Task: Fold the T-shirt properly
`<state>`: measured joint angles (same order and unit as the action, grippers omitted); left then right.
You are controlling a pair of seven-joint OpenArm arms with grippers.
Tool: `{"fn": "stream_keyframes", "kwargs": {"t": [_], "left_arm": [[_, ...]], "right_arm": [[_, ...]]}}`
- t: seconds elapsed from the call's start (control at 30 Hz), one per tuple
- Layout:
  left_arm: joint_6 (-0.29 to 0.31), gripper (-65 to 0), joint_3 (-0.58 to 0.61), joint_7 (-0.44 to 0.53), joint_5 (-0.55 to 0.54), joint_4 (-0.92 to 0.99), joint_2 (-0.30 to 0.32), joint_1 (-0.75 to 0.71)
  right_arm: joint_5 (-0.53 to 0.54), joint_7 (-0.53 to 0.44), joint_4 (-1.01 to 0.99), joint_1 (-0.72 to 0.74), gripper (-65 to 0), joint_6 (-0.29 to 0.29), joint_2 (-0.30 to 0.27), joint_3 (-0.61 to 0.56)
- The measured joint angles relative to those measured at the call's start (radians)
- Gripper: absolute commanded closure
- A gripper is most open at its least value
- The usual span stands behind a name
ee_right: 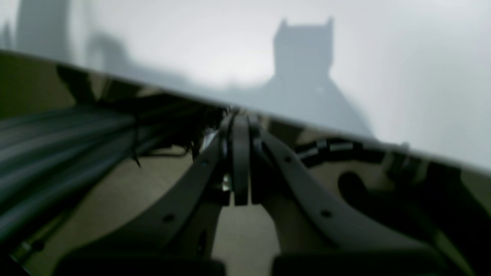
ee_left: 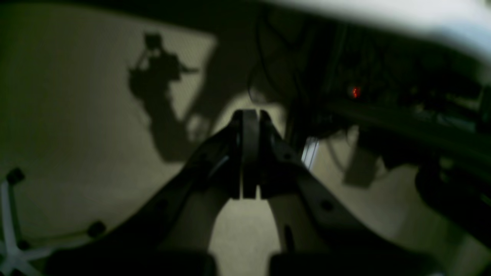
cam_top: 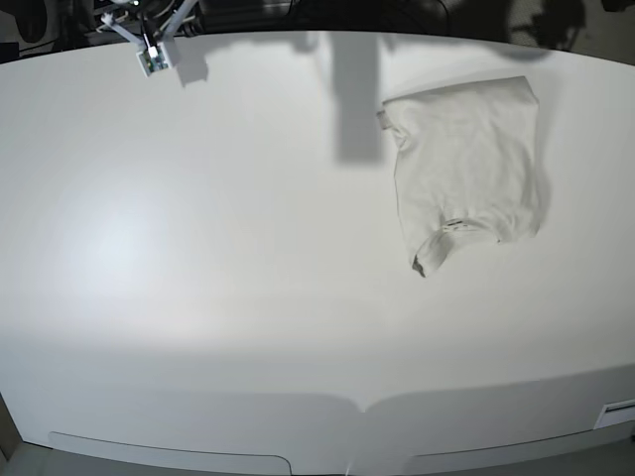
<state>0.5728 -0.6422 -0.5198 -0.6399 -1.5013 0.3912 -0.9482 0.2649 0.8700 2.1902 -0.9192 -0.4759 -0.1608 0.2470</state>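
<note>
The off-white T-shirt point(cam_top: 466, 164) lies on the white table point(cam_top: 198, 258) at the far right, folded into a rough upright rectangle, with a sleeve point(cam_top: 437, 246) sticking out at its lower left corner. Both arms just show at the top edge of the base view. In the left wrist view my left gripper point(ee_left: 248, 115) is shut and empty, hanging over the floor beside the table. In the right wrist view my right gripper point(ee_right: 239, 122) is shut and empty, just below the table edge point(ee_right: 307, 122). The shirt is out of view in both wrist views.
My right gripper with its wrist camera hangs at the table's far left edge. A white chair base with castors point(ee_left: 11, 230) stands on the floor. Dark cables point(ee_right: 57, 145) run under the table.
</note>
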Motion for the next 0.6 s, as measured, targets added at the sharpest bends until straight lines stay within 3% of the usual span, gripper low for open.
{"fn": "stream_keyframes", "kwargs": {"t": [0.17, 0.3, 0.5, 0.6], "left_arm": [[0.081, 0.0, 0.000, 0.013, 0.063, 0.000, -0.102, -0.011], [0.119, 0.0, 0.000, 0.029, 0.077, 0.055, -0.112, -0.013], [0.118, 0.0, 0.000, 0.309, 0.248, 0.218, -0.108, 0.005], [0.119, 0.0, 0.000, 0.330, 0.311, 0.323, -0.106, 0.060]], "right_arm": [[0.004, -0.003, 0.000, -0.101, 0.0, 0.000, 0.000, -0.001], [0.003, -0.027, -0.048, -0.177, 0.0, 0.000, 0.000, -0.001], [0.001, -0.249, -0.394, -0.170, 0.0, 0.005, 0.000, -0.001], [-0.040, -0.277, -0.612, -0.086, 0.0, 0.005, 0.000, -0.001]]}}
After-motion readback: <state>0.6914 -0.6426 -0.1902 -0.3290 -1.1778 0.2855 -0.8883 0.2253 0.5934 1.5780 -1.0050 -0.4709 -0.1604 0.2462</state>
